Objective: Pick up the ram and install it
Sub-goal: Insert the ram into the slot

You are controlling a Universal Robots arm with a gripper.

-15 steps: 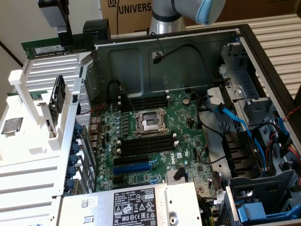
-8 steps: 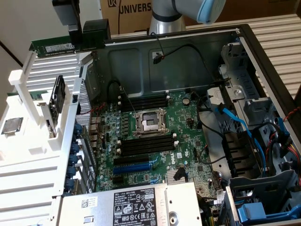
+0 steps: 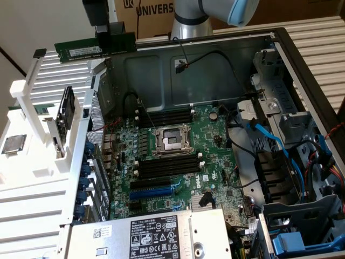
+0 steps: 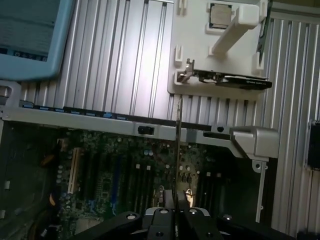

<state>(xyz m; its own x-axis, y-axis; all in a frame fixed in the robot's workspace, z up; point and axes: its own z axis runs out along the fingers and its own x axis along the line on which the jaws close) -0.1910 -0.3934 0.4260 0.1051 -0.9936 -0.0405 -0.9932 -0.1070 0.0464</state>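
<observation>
**Surface:** a ribbed alu table [image 3: 318, 38] carries an open PC case [image 3: 215, 70] laid flat, with the board [image 3: 215, 162] facing up. A box [image 3: 156, 11] stands behind the case. A white fixture [image 3: 32, 189] sits on the table just beside the case, at the exterior view's left.

**Ref. point:** take the socket [image 3: 171, 140] at board centre in the exterior view.
- Black slots [image 3: 164, 116] lie in two banks just beside the socket, at 12 and 6 o'clock.
- Blue cables [image 3: 269, 140] run at 3 o'clock.
- The PSU [image 3: 156, 232] covers the board at 6 o'clock, past the lower bank.

**Tool:** the gripper [image 3: 115, 39] is at 11 o'clock of the socket, well apart from it, over the case's far corner. Its fingers are closed narrow on the ram [image 3: 89, 51], held level and jutting toward the exterior view's left. In the wrist view you see the ram edge-on, a thin line crossing the case wall [image 4: 150, 129].

**Clearance:** the ram lines up with the far wall's top edge. You can't tell the gap there. The board lies open to above betw. the walls.
</observation>
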